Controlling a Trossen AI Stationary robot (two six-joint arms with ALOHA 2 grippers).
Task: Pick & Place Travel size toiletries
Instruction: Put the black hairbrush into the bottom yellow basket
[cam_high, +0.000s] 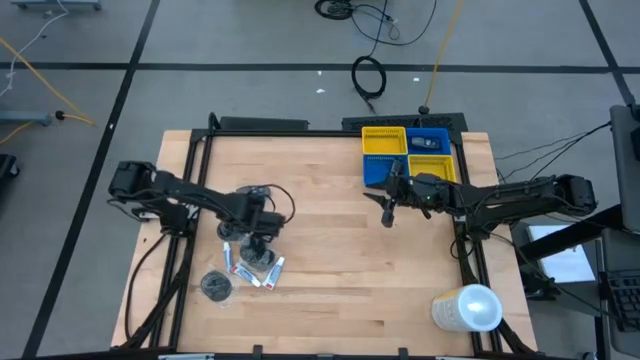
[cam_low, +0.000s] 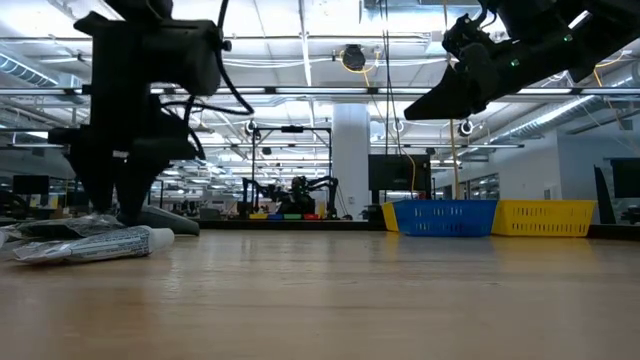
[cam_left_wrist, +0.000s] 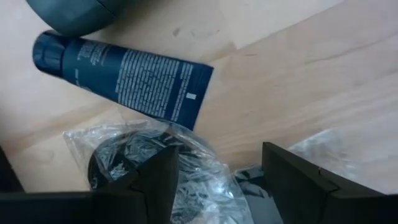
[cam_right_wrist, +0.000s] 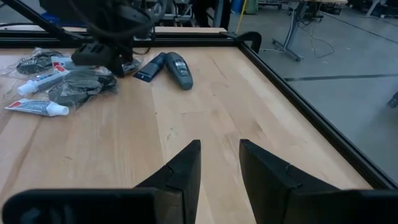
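Note:
The toiletries lie in a cluster (cam_high: 250, 262) on the table's left near part: white tubes (cam_right_wrist: 37, 107), a round dark tin (cam_high: 216, 286), a dark blue tube (cam_left_wrist: 124, 78), a grey bottle (cam_right_wrist: 179, 70) and dark items in clear wrap (cam_left_wrist: 134, 162). My left gripper (cam_left_wrist: 217, 168) is open and low over the cluster, its fingers on either side of a wrapped dark item. My right gripper (cam_right_wrist: 219, 155) hangs above the table near the bins, open by a narrow gap and holding nothing. My left gripper comes from above with its fingers (cam_left_wrist: 161, 177) around the clear-wrapped dark item, which lies on the table. Whether the fingers touch the wrap cannot be told.
Yellow (cam_high: 384, 142) and blue (cam_high: 430, 140) bins sit at the table's far right edge. A big white cylinder (cam_high: 467, 308) lies at the near right corner. Bare wood spans the middle of the table (cam_high: 340, 260) between the two arms.

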